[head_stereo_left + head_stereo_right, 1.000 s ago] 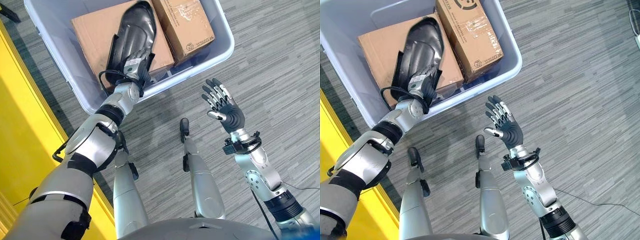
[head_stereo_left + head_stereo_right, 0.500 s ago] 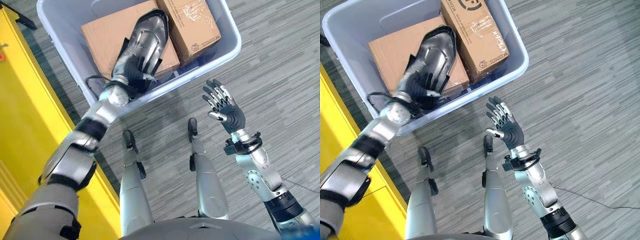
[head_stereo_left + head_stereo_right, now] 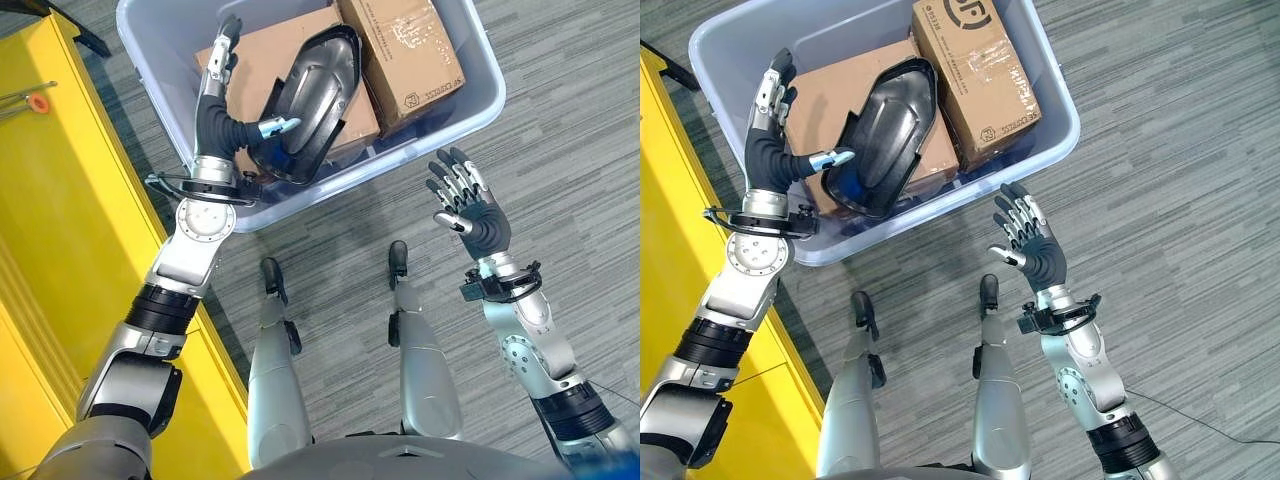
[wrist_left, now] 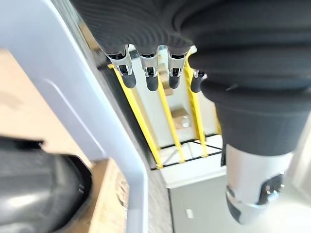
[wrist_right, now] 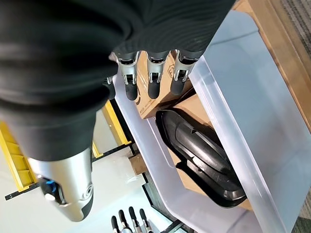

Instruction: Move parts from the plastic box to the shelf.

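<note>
The left hand (image 3: 215,105) is reaching over the box (image 3: 470,110) with fingers straight, its thumb held above the black part (image 3: 310,100) lying on cardboard. At two o'clock, the right hand (image 3: 480,215) is hovering, fingers relaxed.

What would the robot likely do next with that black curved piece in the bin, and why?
Probably lower the open left hand onto the black part and close on it. The part lies loose on the cardboard boxes in the plastic box, and the right hand hovers open outside it.
</note>
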You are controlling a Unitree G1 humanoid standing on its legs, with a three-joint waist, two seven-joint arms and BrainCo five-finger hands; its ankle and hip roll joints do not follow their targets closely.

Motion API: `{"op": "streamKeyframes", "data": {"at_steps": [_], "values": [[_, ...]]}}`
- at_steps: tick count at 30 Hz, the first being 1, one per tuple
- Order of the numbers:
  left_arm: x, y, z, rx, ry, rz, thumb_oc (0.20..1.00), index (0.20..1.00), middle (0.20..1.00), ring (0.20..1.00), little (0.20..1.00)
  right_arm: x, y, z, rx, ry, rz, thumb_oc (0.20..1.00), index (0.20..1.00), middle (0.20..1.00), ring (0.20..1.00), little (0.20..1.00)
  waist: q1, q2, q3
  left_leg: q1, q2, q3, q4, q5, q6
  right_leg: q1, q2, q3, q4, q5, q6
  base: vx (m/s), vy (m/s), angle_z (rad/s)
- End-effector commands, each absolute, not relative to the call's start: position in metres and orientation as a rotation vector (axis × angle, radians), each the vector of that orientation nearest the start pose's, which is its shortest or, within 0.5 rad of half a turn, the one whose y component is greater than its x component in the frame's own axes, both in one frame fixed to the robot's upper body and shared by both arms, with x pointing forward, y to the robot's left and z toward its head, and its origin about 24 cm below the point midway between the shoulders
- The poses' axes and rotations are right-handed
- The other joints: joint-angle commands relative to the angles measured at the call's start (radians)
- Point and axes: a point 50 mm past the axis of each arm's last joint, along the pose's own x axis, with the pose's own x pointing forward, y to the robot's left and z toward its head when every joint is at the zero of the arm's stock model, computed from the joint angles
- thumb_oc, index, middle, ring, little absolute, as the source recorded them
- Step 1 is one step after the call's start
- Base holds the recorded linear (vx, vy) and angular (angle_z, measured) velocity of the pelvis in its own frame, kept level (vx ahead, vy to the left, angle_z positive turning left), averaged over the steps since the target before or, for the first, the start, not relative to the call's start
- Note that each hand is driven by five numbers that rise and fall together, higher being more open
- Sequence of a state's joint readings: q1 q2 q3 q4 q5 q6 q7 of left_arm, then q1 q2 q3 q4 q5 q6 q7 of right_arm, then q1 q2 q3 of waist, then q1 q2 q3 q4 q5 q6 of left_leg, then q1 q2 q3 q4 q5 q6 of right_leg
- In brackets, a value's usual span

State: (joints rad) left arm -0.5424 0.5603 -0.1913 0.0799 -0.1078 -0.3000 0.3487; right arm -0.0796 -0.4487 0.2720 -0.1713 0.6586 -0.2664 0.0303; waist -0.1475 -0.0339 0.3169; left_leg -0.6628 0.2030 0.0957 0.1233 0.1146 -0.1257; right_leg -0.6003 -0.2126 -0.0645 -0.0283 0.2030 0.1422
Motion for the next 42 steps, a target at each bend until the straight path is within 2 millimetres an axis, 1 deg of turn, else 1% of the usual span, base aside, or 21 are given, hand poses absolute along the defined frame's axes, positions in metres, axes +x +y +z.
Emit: {"op": "streamKeyframes", "data": {"at_steps": [1, 5, 7, 9, 10, 13, 15, 20, 21, 25, 26, 30, 31, 32, 33, 34, 35, 36, 38, 41, 42], "values": [[0.314, 0.176, 0.238, 0.363, -0.906, 0.144, 1.000, 1.000, 1.000, 1.000, 1.000, 0.248, -0.161, 0.141, 0.204, -0.481, 0.351, 1.000, 1.000, 1.000, 1.000, 1.000, -0.014, 0.021, -0.023, 0.033, 0.031, -0.017, 0.023, -0.047, -0.031, 0.007, -0.093, 0.027, 0.118, -0.087, 0.038, 0.00, 0.000, 0.00], [0.326, 0.175, 0.233, 0.418, -0.865, 0.220, 1.000, 1.000, 1.000, 1.000, 1.000, 0.250, -0.159, 0.143, 0.197, -0.486, 0.353, 1.000, 1.000, 1.000, 1.000, 1.000, -0.020, 0.014, -0.017, 0.030, 0.032, -0.017, 0.025, -0.046, -0.030, 0.005, -0.091, 0.026, 0.118, -0.086, 0.038, 0.00, 0.000, 0.00], [0.333, 0.176, 0.232, 0.475, -0.842, 0.259, 1.000, 1.000, 1.000, 1.000, 1.000, 0.251, -0.158, 0.144, 0.196, -0.490, 0.351, 1.000, 1.000, 1.000, 1.000, 1.000, -0.024, 0.010, -0.013, 0.028, 0.034, -0.016, 0.027, -0.045, -0.029, 0.002, -0.090, 0.028, 0.119, -0.084, 0.038, 0.00, 0.000, 0.00], [0.343, 0.182, 0.231, 0.604, -0.817, 0.324, 1.000, 1.000, 1.000, 1.000, 1.000, 0.252, -0.157, 0.144, 0.196, -0.490, 0.354, 1.000, 1.000, 1.000, 1.000, 1.000, -0.031, 0.005, -0.011, 0.027, 0.038, -0.014, 0.028, -0.044, -0.029, -0.001, -0.088, 0.029, 0.119, -0.084, 0.037, 0.00, 0.000, 0.00], [0.347, 0.182, 0.229, 0.618, -0.801, 0.331, 1.000, 1.000, 1.000, 1.000, 1.000, 0.253, -0.157, 0.145, 0.194, -0.492, 0.354, 1.000, 1.000, 1.000, 1.000, 1.000, -0.033, 0.004, -0.010, 0.026, 0.039, -0.013, 0.028, -0.043, -0.029, -0.003, -0.087, 0.030, 0.119, -0.084, 0.038, 0.00, 0.000, 0.00], [0.361, 0.192, 0.224, 0.634, -0.718, 0.412, 1.000, 1.000, 1.000, 1.000, 1.000, 0.253, -0.156, 0.145, 0.204, -0.486, 0.366, 1.000, 1.000, 1.000, 1.000, 1.000, -0.042, -0.001, -0.006, 0.016, 0.041, -0.014, 0.033, -0.040, -0.028, -0.014, -0.083, 0.032, 0.123, -0.083, 0.037, 0.00, 0.000, 0.00], [0.365, 0.198, 0.225, 0.635, -0.692, 0.458, 1.000, 1.000, 1.000, 1.000, 1.000, 0.253, -0.155, 0.144, 0.206, -0.483, 0.367, 1.000, 1.000, 1.000, 1.000, 1.000, -0.046, -0.003, -0.006, 0.010, 0.042, -0.015, 0.035, -0.040, -0.027, -0.019, -0.081, 0.034, 0.125, -0.083, 0.037, 0.00, 0.000, 0.00], [0.373, 0.212, 0.228, 0.679, -0.646, 0.555, 1.000, 1.000, 1.000, 1.000, 1.000, 0.253, -0.154, 0.144, 0.210, -0.476, 0.378, 1.000, 1.000, 1.000, 1.000, 1.000, -0.053, -0.006, -0.011, -0.004, 0.041, -0.015, 0.040, -0.038, -0.029, -0.029, -0.077, 0.033, 0.128, -0.083, 0.036, 0.00, 0.000, 0.00], [0.375, 0.217, 0.229, 0.672, -0.625, 0.582, 1.000, 1.000, 1.000, 1.000, 1.000, 0.253, -0.154, 0.145, 0.207, -0.480, 0.379, 1.000, 1.000, 1.000, 1.000, 1.000, -0.055, -0.007, -0.011, -0.007, 0.041, -0.015, 0.042, -0.038, -0.029, -0.032, -0.077, 0.035, 0.129, -0.081, 0.036, 0.00, 0.000, 0.00], [0.378, 0.223, 0.231, 0.612, -0.598, 0.623, 1.000, 1.000, 1.000, 1.000, 1.000, 0.252, -0.153, 0.144, 0.209, -0.470, 0.384, 1.000, 1.000, 1.000, 1.000, 1.000, -0.057, -0.007, -0.013, -0.013, 0.044, -0.017, 0.045, -0.038, -0.029, -0.037, -0.077, 0.035, 0.129, -0.079, 0.036, 0.00, 0.000, 0.00], [0.380, 0.227, 0.235, 0.604, -0.589, 0.654, 1.000, 1.000, 1.000, 1.000, 1.000, 0.252, -0.152, 0.143, 0.208, -0.462, 0.390, 1.000, 1.000, 1.000, 1.000, 1.000, -0.061, -0.008, -0.013, -0.016, 0.044, -0.016, 0.046, -0.037, -0.029, -0.039, -0.076, 0.036, 0.129, -0.077, 0.036, 0.00, 0.000, 0.00], [0.385, 0.230, 0.244, 0.635, -0.573, 0.676, 1.000, 1.000, 1.000, 1.000, 1.000, 0.251, -0.152, 0.144, 0.199, -0.458, 0.404, 1.000, 1.000, 1.000, 1.000, 1.000, -0.066, -0.008, -0.010, -0.025, 0.044, -0.018, 0.050, -0.034, -0.026, -0.049, -0.074, 0.039, 0.134, -0.077, 0.036, 0.02, -0.001, 0.00], [0.387, 0.231, 0.243, 0.647, -0.556, 0.672, 1.000, 1.000, 1.000, 1.000, 1.000, 0.251, -0.152, 0.143, 0.198, -0.454, 0.408, 1.000, 1.000, 1.000, 1.000, 1.000, -0.066, -0.005, -0.015, -0.013, 0.049, -0.022, 0.050, -0.060, -0.034, -0.038, -0.070, 0.040, 0.136, -0.099, 0.042, 0.00, 0.000, 0.00], [0.389, 0.231, 0.243, 0.672, -0.546, 0.667, 1.000, 1.000, 1.000, 1.000, 1.000, 0.251, -0.152, 0.143, 0.198, -0.453, 0.409, 1.000, 1.000, 1.000, 1.000, 1.000, -0.070, -0.009, -0.007, -0.026, 0.045, -0.018, 0.051, -0.034, -0.027, -0.051, -0.073, 0.040, 0.137, -0.078, 0.036, 0.08, -0.005, -0.01], [0.389, 0.231, 0.243, 0.673, -0.545, 0.666, 1.000, 1.000, 1.000, 1.000, 1.000, 0.251, -0.152, 0.143, 0.199, -0.451, 0.409, 1.000, 1.000, 1.000, 1.000, 1.000, -0.068, -0.006, -0.012, -0.014, 0.049, -0.022, 0.050, -0.059, -0.034, -0.040, -0.069, 0.041, 0.138, -0.100, 0.042, -0.08, 0.006, -0.02], [0.392, 0.231, 0.240, 0.701, -0.520, 0.656, 1.000, 1.000, 1.000, 1.000, 1.000, 0.250, -0.151, 0.143, 0.197, -0.453, 0.418, 1.000, 1.000, 1.000, 1.000, 1.000, -0.072, -0.010, -0.006, -0.031, 0.045, -0.018, 0.054, -0.032, -0.026, -0.056, -0.071, 0.042, 0.140, -0.078, 0.036, 0.00, 0.004, -0.03], [0.392, 0.231, 0.240, 0.701, -0.520, 0.656, 1.000, 1.000, 1.000, 1.000, 1.000, 0.250, -0.151, 0.143, 0.197, -0.453, 0.417, 1.000, 1.000, 1.000, 1.000, 1.000, -0.072, -0.010, -0.006, -0.031, 0.045, -0.018, 0.054, -0.032, -0.026, -0.056, -0.071, 0.043, 0.140, -0.078, 0.036, 0.00, 0.004, -0.07], [0.396, 0.229, 0.233, 0.755, -0.472, 0.628, 1.000, 1.000, 1.000, 1.000, 1.000, 0.250, -0.150, 0.143, 0.195, -0.452, 0.424, 1.000, 1.000, 1.000, 1.000, 1.000, -0.073, -0.008, -0.009, -0.020, 0.051, -0.022, 0.055, -0.059, -0.033, -0.050, -0.066, 0.045, 0.145, -0.101, 0.041, 0.08, -0.005, -0.08], [0.398, 0.226, 0.230, 0.766, -0.457, 0.621, 1.000, 1.000, 1.000, 1.000, 1.000, 0.249, -0.150, 0.143, 0.196, -0.451, 0.430, 1.000, 1.000, 1.000, 1.000, 1.000, -0.074, -0.009, -0.007, -0.021, 0.050, -0.020, 0.056, -0.059, -0.032, -0.053, -0.065, 0.047, 0.146, -0.101, 0.041, 0.04, -0.002, -0.06], [0.403, 0.226, 0.214, 0.790, -0.373, 0.603, 1.000, 1.000, 1.000, 1.000, 1.000, 0.248, -0.151, 0.143, 0.200, -0.453, 0.431, 1.000, 1.000, 1.000, 1.000, 1.000, -0.080, -0.010, -0.002, -0.026, 0.051, -0.019, 0.061, -0.060, -0.031, -0.060, -0.064, 0.052, 0.151, -0.101, 0.041, 0.00, 0.000, -0.01], [0.404, 0.226, 0.212, 0.797, -0.351, 0.607, 1.000, 1.000, 1.000, 1.000, 1.000, 0.247, -0.152, 0.144, 0.199, -0.455, 0.432, 1.000, 1.000, 1.000, 1.000, 1.000, -0.081, -0.012, 0.000, -0.027, 0.052, -0.019, 0.063, -0.060, -0.031, -0.063, -0.063, 0.054, 0.152, -0.101, 0.041, 0.00, 0.000, 0.00]]}}
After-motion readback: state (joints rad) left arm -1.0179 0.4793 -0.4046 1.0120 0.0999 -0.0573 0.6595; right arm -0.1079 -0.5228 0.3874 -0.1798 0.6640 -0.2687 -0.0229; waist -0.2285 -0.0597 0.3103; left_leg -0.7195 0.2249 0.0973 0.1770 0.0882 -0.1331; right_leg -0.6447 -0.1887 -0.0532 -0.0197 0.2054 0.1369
